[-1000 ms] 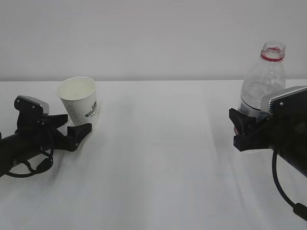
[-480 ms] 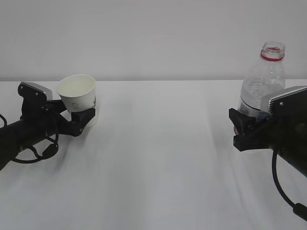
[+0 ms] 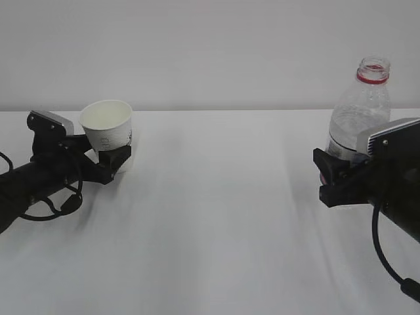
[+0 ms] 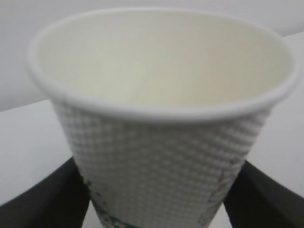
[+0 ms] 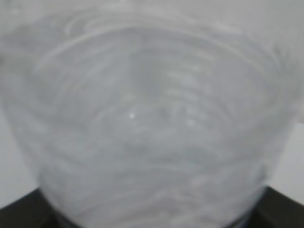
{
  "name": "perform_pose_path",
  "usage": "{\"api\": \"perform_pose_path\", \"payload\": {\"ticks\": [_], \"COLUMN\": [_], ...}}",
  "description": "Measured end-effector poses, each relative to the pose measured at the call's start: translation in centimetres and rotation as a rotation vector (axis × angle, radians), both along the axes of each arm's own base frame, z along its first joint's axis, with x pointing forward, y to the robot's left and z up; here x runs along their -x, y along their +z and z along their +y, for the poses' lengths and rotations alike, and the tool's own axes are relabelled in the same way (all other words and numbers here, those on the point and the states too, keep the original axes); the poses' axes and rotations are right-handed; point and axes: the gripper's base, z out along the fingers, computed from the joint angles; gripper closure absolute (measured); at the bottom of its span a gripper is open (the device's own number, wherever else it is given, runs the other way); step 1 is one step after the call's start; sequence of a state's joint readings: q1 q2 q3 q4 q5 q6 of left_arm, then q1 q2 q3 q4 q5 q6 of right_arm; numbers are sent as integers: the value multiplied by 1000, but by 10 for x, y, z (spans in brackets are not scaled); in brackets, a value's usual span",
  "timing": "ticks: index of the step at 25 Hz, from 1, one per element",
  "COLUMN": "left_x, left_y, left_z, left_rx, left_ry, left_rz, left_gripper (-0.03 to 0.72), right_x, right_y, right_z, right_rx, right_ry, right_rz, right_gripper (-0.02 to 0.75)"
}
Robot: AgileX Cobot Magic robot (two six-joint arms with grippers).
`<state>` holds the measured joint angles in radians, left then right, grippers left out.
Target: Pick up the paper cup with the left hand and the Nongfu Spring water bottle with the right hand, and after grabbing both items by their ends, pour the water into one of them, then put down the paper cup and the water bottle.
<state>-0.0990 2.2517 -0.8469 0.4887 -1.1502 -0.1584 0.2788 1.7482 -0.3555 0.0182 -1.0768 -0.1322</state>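
Paper cup (image 4: 161,142) between pincer fingers (image 4: 42,199)

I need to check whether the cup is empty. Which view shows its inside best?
The left wrist view: the paper cup fills it, its cream inside open to the camera. The exterior view shows it small; the right wrist view misses it.

White paper cup (image 3: 108,133) and uncapped clear water bottle (image 3: 361,111) upright.

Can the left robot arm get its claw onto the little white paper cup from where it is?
Probably yes. The left gripper already has its black fingers on both sides of the small white paper cup, low on its wall, and nothing stands between them. Whether they are squeezing it yet is hard to tell.
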Motion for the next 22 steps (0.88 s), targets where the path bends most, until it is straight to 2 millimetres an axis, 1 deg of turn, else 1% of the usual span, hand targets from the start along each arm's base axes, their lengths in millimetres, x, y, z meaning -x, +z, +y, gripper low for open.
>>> {"api": "perform_pose_path", "payload": {"ticks": [3,6,14,18,22], "left_x": [0,0,0,10,20], "left_y": [0,0,0,4,15], "left_z": [0,0,0,0,1], "left_rx": [0,0,2,5,8], "left_ry": [0,0,-3,-4,-6], "left_rz": [0,0,2,17,14], "left_gripper": [108,130,137,137,137], "right_x": [0,0,0,0,0], "right_y": [0,0,0,0,0], "right_z": [0,0,0,0,0], "right_rx": [0,0,9,19,21], "right_ry": [0,0,2,5,5], "right_rz": [0,0,-2,-5,-6], "right_gripper": [235,235,235,235,235]}}
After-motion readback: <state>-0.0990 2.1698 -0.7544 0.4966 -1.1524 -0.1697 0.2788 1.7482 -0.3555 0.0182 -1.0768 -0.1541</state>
